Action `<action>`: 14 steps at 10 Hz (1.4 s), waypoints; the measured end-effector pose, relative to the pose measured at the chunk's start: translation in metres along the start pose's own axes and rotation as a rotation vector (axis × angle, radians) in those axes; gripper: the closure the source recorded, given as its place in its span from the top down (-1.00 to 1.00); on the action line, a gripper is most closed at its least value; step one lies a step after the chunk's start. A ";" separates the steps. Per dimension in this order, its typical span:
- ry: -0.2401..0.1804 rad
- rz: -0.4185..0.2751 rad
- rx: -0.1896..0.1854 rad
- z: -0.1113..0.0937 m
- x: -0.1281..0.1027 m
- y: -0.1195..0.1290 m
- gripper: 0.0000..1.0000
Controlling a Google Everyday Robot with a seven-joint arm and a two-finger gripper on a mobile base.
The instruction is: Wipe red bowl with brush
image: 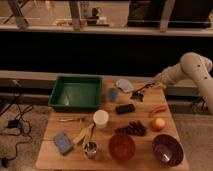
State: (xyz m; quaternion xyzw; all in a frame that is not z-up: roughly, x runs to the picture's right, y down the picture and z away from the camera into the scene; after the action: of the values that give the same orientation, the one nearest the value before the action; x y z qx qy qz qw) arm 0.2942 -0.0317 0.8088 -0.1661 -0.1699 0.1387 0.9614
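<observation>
Near edge of the light wooden table (50, 152): round orange-red translucent bowl (122, 147), centre-right, empty as far as I can see. Dark purple bowl (167, 149) just right of it. Small metal cup (90, 148) and blue sponge (63, 142) to its left.

Middle row: white cup (101, 119), dark cluster of grapes (131, 128), orange-yellow round fruit (158, 123), slender red-orange item (158, 110), flat black rectangular block (125, 108).

Far side: green plastic tray (76, 92) at left, small blue cup (113, 94), pale lid-like object (124, 85).

Small black brush with a slim dark handle (140, 92) is held in the air above the far right of the table, head lower left, handle running up right into the gripper (155, 85). Gripper is at far right, above the table edge, well apart from the red bowl. The brush hangs from it, so it evidently grips the handle, but how far the claw is closed I cannot tell.

Risks, judged: the grip looks to be at the handle's end, so the brush may swing or slip when pressed into the bowl. The path to the red bowl passes over the block, grapes and fruit; a low carry could knock them. The bowl is light and near the edge; a hard wipe could push it off.

Hard to make out: the brush head's bristles and the contact point on the handle. The arm's base is cut off at right.
</observation>
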 end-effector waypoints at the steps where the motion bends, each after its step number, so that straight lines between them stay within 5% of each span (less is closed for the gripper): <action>1: 0.000 0.000 0.000 0.000 0.000 0.000 -0.79; 8: 0.006 0.002 0.007 -0.002 0.002 0.001 -0.79; 14: -0.004 -0.023 0.068 -0.071 0.003 0.045 -0.79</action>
State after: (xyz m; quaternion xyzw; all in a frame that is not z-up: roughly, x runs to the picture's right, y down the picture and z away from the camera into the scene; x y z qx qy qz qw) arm 0.3138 -0.0091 0.7301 -0.1310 -0.1690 0.1338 0.9677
